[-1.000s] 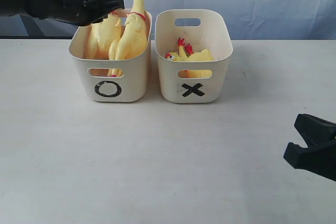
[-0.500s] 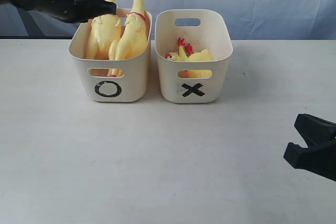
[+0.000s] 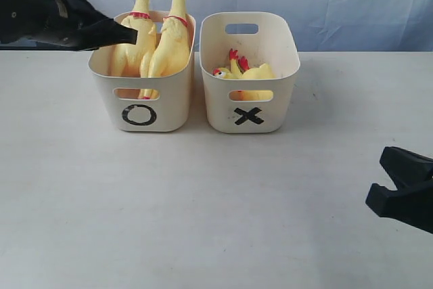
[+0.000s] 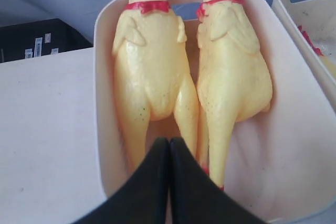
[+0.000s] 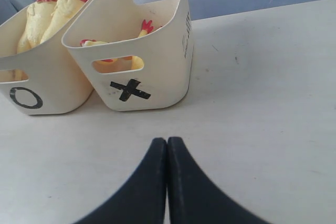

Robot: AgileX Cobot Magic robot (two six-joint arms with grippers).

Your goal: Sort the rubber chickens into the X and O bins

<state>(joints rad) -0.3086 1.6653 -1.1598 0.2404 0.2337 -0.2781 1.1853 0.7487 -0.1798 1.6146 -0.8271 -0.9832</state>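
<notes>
The left claw (image 3: 127, 33) has been drawn back from over the O bin (image 3: 105, 103) and is pressed shut, empty. Two long rubber chickens (image 3: 169, 45) stand in that bin, and smaller ones (image 3: 256, 72) lie in the X bin (image 3: 281, 96). None is seen on the table (image 3: 203, 201), so sorting is judged done and only withdrawal is called for. The right claw (image 5: 167, 141) is closed on nothing.

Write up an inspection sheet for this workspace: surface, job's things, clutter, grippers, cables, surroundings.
Surface: white table, no chicken lying on it in view.
Job's things: O bin holds two long chickens upright, necks above the rim. X bin holds small chickens lying low, count unclear.
Clutter: nothing seen.
Grippers: left gripper shut, empty, over the O bin. Right gripper shut, empty, over bare table away from the bins.
Cables: nothing seen.
Surroundings: blue-grey cloth backdrop; black box beyond the table.
</notes>
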